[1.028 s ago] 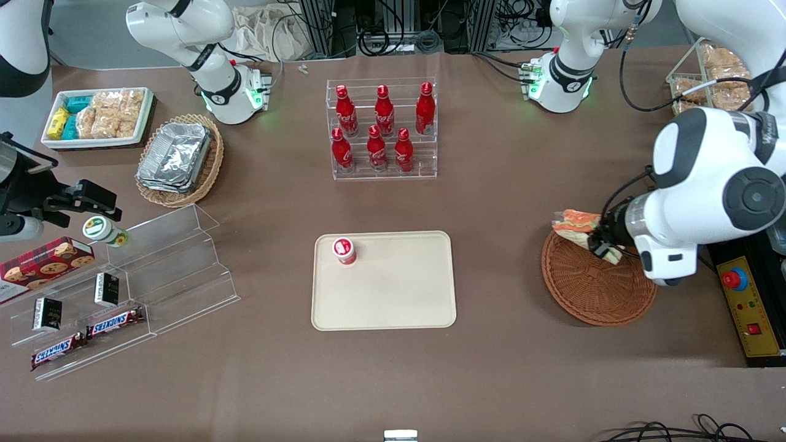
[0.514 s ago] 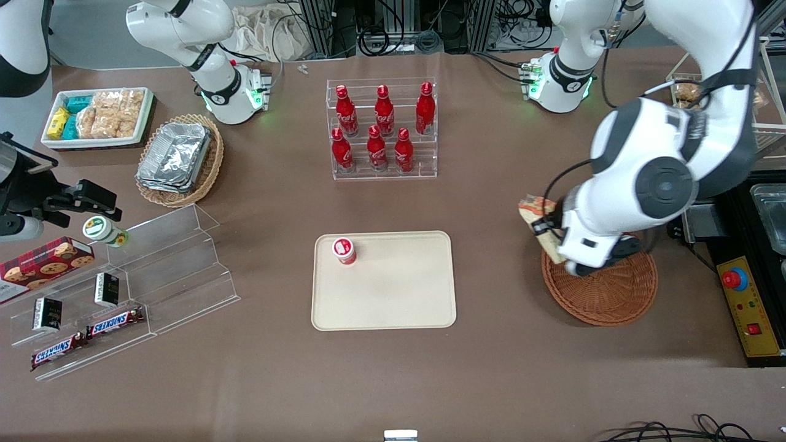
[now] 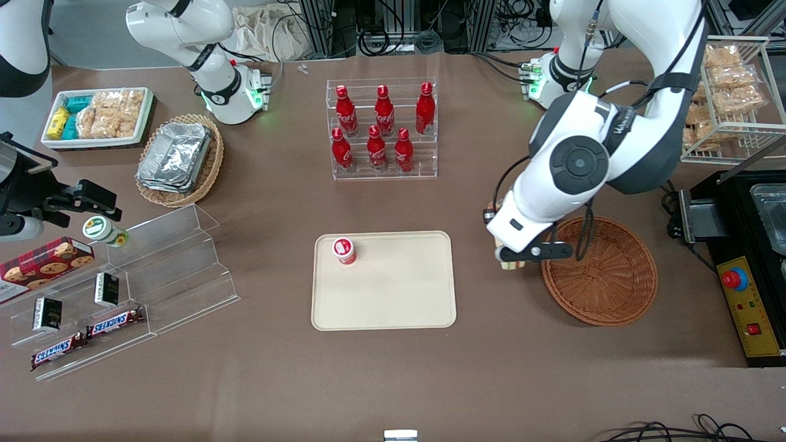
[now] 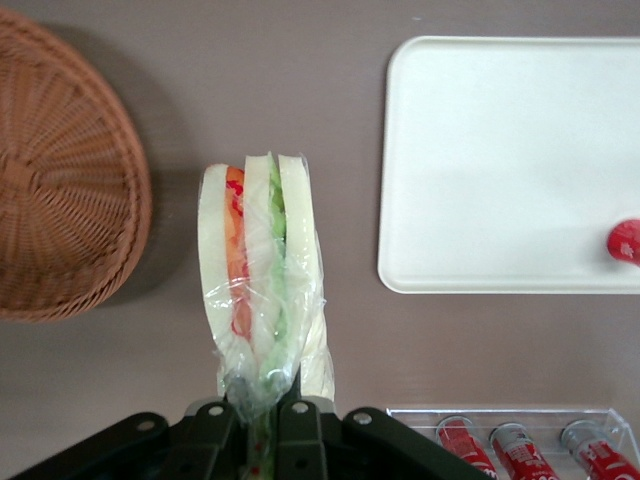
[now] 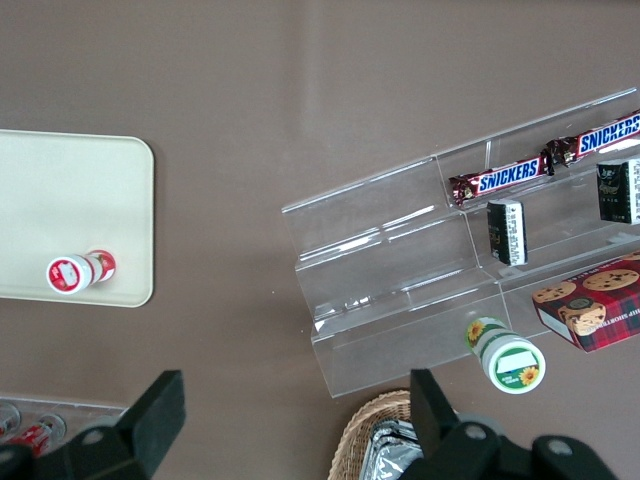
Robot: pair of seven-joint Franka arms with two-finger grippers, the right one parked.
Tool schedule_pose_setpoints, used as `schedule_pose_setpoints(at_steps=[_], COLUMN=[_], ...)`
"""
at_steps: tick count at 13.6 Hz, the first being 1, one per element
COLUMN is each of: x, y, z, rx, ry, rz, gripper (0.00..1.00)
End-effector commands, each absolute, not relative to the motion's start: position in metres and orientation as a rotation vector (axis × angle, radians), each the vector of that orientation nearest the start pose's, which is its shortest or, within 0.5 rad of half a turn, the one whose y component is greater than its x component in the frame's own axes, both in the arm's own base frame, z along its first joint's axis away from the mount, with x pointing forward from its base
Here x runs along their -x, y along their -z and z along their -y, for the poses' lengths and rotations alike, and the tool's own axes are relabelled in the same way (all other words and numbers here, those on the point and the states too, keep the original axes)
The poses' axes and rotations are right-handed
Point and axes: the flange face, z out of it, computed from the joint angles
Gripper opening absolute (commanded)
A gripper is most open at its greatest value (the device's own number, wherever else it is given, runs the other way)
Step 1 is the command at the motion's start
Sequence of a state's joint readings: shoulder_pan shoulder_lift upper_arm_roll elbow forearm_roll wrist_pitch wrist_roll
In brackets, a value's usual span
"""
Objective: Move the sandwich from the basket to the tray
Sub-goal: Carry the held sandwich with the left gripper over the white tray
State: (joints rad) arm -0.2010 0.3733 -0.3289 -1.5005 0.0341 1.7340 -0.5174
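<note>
Carried clear of the basket, my hand hangs over bare desk between basket and tray, fingers clenched on the wrapped sandwich.

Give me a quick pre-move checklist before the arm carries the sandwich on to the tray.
1. Grip: pincer shut on the sandwich, held by its wrapped end. Ok.
2. Clear of basket: the sandwich hangs over bare table between basket and tray. Ok.
3. Landing space: tray is mostly bare; one small red-and-white bottle stands in the corner toward the parked arm's end of the table. Ok.
4. Path: nothing lies on the table between pincer and tray edge. Ok.
5. Height above the table: cannot tell.
6. Plastic wrap: bunched at the pincer; whether it could slip, cannot tell.
</note>
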Motion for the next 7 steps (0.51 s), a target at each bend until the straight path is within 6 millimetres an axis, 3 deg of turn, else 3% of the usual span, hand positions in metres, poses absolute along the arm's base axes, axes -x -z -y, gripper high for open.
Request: schedule_pose_setpoints(at_steps=[1,7], x=[-0.578,-0.599], y=[-0.423,-0.356], z=[0.338,0.388], rx=[3.123,3.176], ry=[-0.24,-0.257], rz=[-0.155,-0.311], gripper=[0.07,0.07])
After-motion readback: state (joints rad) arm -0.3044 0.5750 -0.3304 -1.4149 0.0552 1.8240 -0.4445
